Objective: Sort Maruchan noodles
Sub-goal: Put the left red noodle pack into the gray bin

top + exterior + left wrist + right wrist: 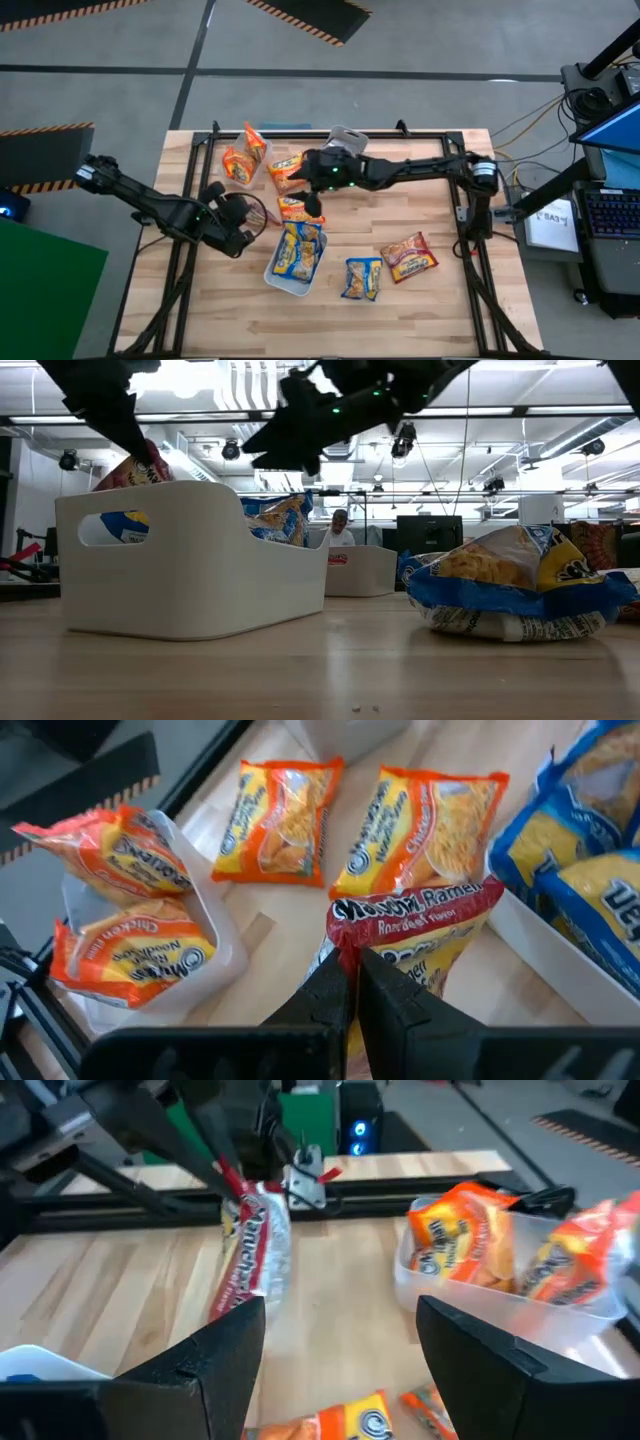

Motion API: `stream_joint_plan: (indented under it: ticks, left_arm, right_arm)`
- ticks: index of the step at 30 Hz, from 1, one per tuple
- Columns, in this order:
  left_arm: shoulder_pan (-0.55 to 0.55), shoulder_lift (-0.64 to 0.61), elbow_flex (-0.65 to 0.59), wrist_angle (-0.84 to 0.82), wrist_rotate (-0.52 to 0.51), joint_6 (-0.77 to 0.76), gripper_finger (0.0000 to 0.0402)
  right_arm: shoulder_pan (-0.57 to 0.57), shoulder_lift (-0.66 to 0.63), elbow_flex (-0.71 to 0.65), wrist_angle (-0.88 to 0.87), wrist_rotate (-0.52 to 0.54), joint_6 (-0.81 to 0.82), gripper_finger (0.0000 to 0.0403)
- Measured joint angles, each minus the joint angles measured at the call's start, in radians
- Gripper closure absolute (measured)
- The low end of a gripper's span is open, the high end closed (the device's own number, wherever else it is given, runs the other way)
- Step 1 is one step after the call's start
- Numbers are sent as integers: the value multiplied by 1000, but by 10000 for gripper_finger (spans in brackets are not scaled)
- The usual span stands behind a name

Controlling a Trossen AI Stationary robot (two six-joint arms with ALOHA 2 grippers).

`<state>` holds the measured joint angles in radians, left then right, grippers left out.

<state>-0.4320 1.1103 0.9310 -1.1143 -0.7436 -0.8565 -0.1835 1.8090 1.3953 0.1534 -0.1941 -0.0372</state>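
Packets [298,250] in tray [276,281] — table [440,305] centre

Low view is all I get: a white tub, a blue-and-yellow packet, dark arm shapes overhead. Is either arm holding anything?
Observer: Yes. The left tool is shut on the edge of a dark red packet, lifted off the wood.
Visitor: And the other arm?
Observer: The right tool is open and empty, well above a loose orange packet.
Visitor: Is anything sorted yet?
Observer: A clear tray holds only orange packets, seen from the left wrist.
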Motion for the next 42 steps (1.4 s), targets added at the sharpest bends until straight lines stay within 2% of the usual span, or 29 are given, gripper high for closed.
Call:
stream_joint_plan:
  ticks: [13,29,33,36,42]
  left_arm:
    - [0,1,0,22,-42,2,401]
    - [0,1,-2,41,-40,2,401]
    - [0,1,-2,41,-40,3,401]
    - [0,1,-2,41,-39,6,401]
    - [0,0,9,42,-43,11,400]
  right_arm:
    - [55,178,191,-43,-34,18,156]
    - [90,447,453,-58,-34,94,163]
    - [90,484,534,-135,-34,86,199]
    - [89,503,586,-199,-36,67,242]
    - [90,504,594,-210,-49,44,335]
